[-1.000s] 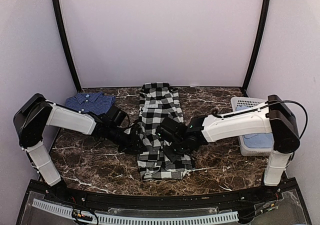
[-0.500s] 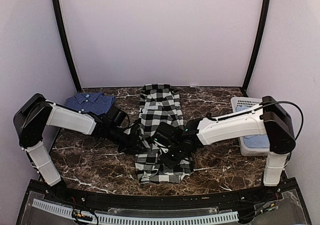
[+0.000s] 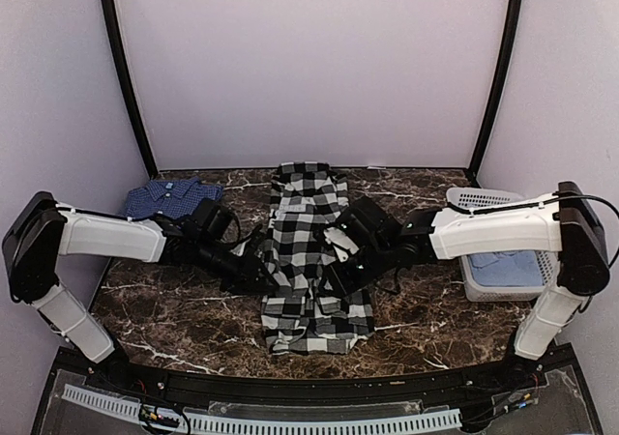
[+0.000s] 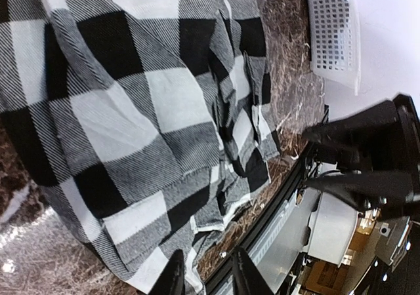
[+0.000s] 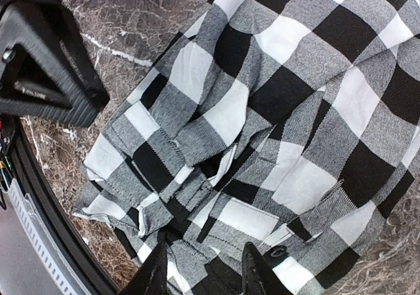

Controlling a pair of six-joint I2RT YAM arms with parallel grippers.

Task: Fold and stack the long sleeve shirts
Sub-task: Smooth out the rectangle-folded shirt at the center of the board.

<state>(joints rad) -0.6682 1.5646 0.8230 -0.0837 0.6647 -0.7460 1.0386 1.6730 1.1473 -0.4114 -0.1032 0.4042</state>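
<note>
The black-and-white checked long sleeve shirt (image 3: 311, 251) lies as a long narrow strip down the middle of the table, its near end rumpled in loose folds (image 5: 197, 177). The dark blue long sleeve shirt (image 3: 174, 196) lies folded at the back left. My left gripper (image 3: 263, 278) hovers at the checked shirt's left edge. In the left wrist view the left gripper (image 4: 207, 278) has its jaws a little apart over the cloth's edge (image 4: 164, 196), pinching nothing. My right gripper (image 3: 337, 273) hangs over the shirt's right side. In the right wrist view the right gripper (image 5: 205, 269) is open above the cloth.
A white slotted basket (image 3: 481, 203) with light blue cloth (image 3: 508, 268) inside stands at the right edge and shows again in the left wrist view (image 4: 331, 26). The left arm's black wrist (image 5: 46, 65) is close to the right gripper. Dark marble table (image 3: 435, 309) surrounds the shirt.
The right gripper has opened, let go of the checked shirt's near part and drawn back up. The left arm has raised its gripper a little, still at the shirt's left edge.
</note>
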